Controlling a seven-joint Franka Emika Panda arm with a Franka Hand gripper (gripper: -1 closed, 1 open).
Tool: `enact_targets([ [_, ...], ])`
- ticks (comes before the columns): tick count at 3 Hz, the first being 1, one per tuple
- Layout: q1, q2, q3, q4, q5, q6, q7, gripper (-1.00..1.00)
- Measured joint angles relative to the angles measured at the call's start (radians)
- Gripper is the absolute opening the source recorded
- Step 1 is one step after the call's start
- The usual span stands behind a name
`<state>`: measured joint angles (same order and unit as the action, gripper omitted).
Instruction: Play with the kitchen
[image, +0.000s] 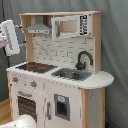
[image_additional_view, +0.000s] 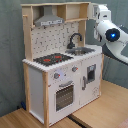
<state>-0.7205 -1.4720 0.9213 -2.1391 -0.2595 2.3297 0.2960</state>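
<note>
Against a grey curtain stands the kitchen (image: 57, 75), a white and pale-wood toy unit that fills most of both exterior views and rests on a wooden floor (image_additional_view: 100, 110). Its black stovetop (image: 36, 66) with red rings lies toward the first exterior view's left, under a grey hood (image: 38, 27); beside it a sink (image: 70, 74) is set into the counter with a curved black faucet (image: 84, 59) behind it. A small cupboard with a window (image: 67, 26) sits up top next to the hood, and a tiled back panel (image: 57, 50) runs behind the counter. Below the stovetop are knobs (image_additional_view: 57, 76) and an oven door (image_additional_view: 65, 95) with a dark window; a second door with a dark panel (image_additional_view: 90, 73) is beside it. The white robot arm (image_additional_view: 111, 35) shows beside the unit's upper part, at the second exterior view's right, with a blue light on one joint. Its hand (image: 10, 37) hangs near the hood's side at the first exterior view's left edge, apart from the unit; I cannot tell whether it is open or closed.
</note>
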Motion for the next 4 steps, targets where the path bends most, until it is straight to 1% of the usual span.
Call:
enact_targets([
  [1, 0.086, -0.028, 0.052, 0.013, -0.011, -0.002, -0.014, 1.00],
  [2, 0.165, -0.030, 0.115, 0.011, -0.044, -0.047, -0.012, 1.00],
  [3, 0.230, -0.030, 0.179, 0.007, -0.082, -0.093, -0.012, 1.00],
  [4, 0.275, -0.027, 0.273, 0.005, -0.106, -0.121, -0.013, 1.00],
])
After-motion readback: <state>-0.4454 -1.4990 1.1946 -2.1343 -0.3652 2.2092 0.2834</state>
